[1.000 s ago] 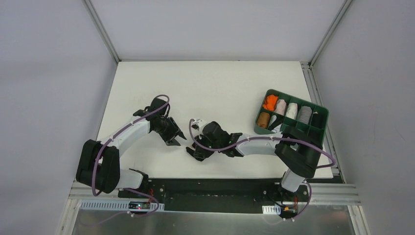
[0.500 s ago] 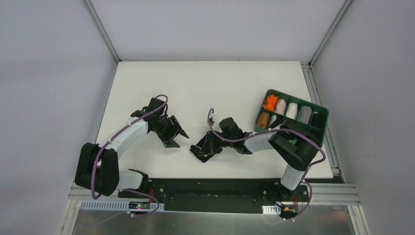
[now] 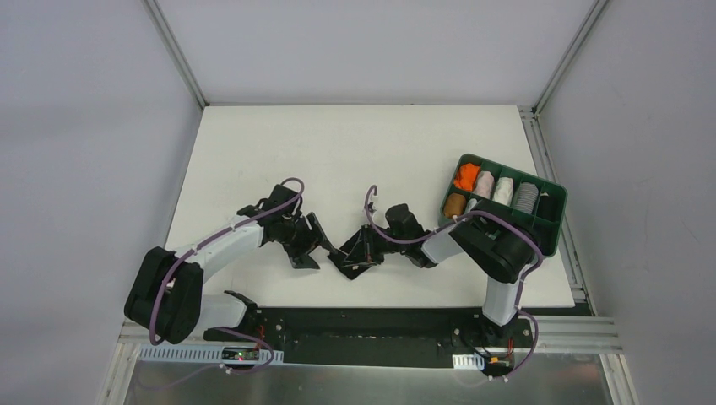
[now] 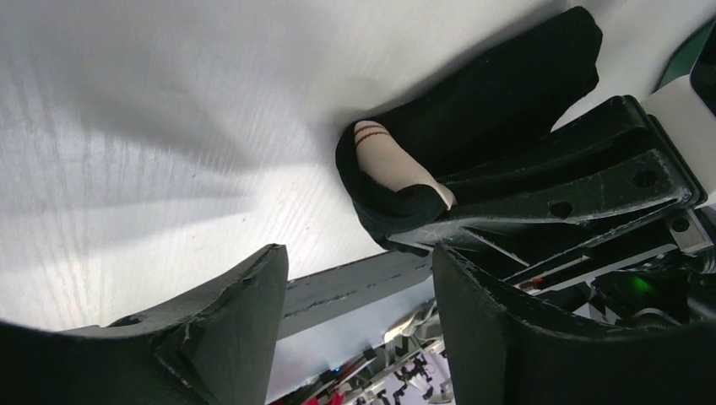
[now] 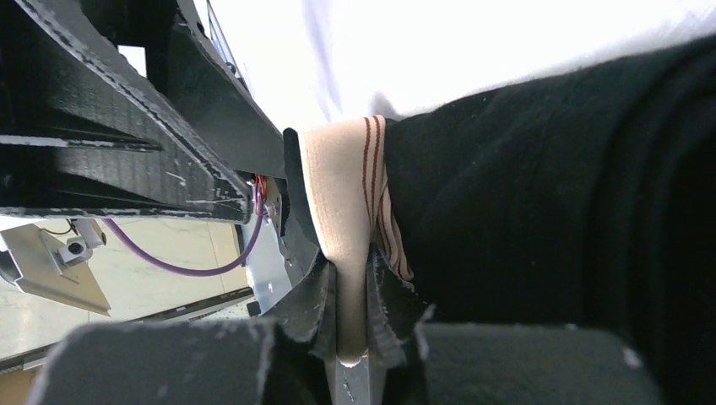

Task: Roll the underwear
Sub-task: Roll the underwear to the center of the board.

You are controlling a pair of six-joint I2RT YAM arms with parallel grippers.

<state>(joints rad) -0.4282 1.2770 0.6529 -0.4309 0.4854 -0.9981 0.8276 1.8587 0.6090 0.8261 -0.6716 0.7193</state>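
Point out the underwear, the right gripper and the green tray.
underwear (image 4: pixel 498 93): left wrist view, on the black fabric.
right gripper (image 5: pixel 352 274): right wrist view, midway between its jaws.
green tray (image 3: pixel 550 234): top external view, on its right wall.

FREE: from my left gripper (image 4: pixel 359 266), jaws apart, bare table (image 3: pixel 355 143) lies open between 11 and 1 o'clock | BLOCKED 3 o'clock: the underwear (image 3: pixel 353 261), pinched in my right gripper (image 5: pixel 350 291), just beside my fingertips | BLOCKED toward 2 o'clock: green tray (image 3: pixel 515 175), well apart | 6 o'clock: table's near edge close
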